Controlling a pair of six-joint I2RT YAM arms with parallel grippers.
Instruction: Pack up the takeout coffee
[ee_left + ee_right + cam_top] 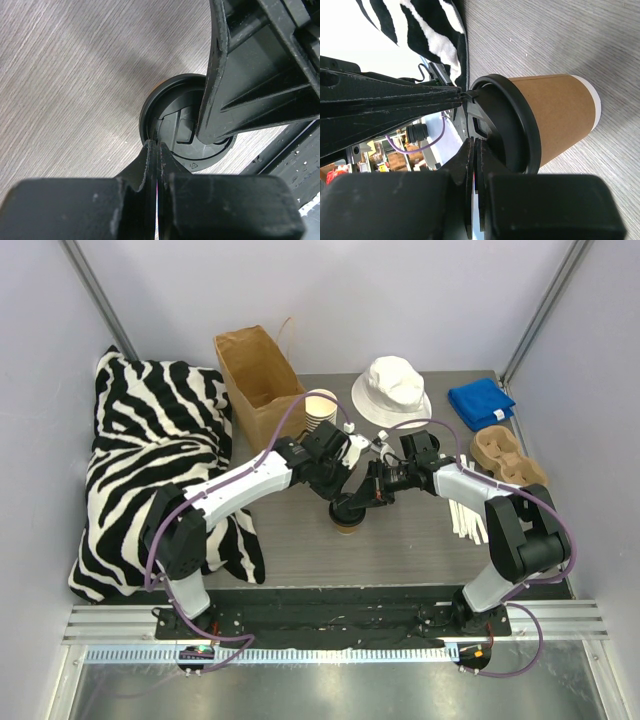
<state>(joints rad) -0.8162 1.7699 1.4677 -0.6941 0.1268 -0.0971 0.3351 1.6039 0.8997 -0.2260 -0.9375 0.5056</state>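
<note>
The takeout coffee (pixel 348 516) is seen standing upright on the grey wood-grain table (pixel 430 545), near the middle, just ahead of both wrists. Its black lid (pixel 169 107) is on. The right wrist view shows the brown paper wall with a pale band at its foot.

The left gripper (pixel 156 146) is angled in from the left. Its fingers are pressed flat together with nothing caught between them, and their tips are set against the rim of the lid. The right gripper (pixel 475 143) is angled in from the opposite side. It too is closed tight, with nothing seen between its pads, and its tips are laid on the lid's top by the raised sip tab. The lid is thus touched by both closed grippers, and the cup wall is gripped by neither.

At the back of the table, left of centre, an open brown paper bag (pixel 255 375) is stood upright. A stack of lidless cups (pixel 320 406) is placed just beside it on the right. A white bucket hat (pixel 392 388) is laid further right, and a folded blue cloth (pixel 481 402) is tucked into the far right corner. A pulp cup tray (pixel 506 456) is set in front of the cloth. A zebra-print cushion (pixel 150 455) is spread along the left side. The coffee is kept well apart from both the bag and the tray.
</note>
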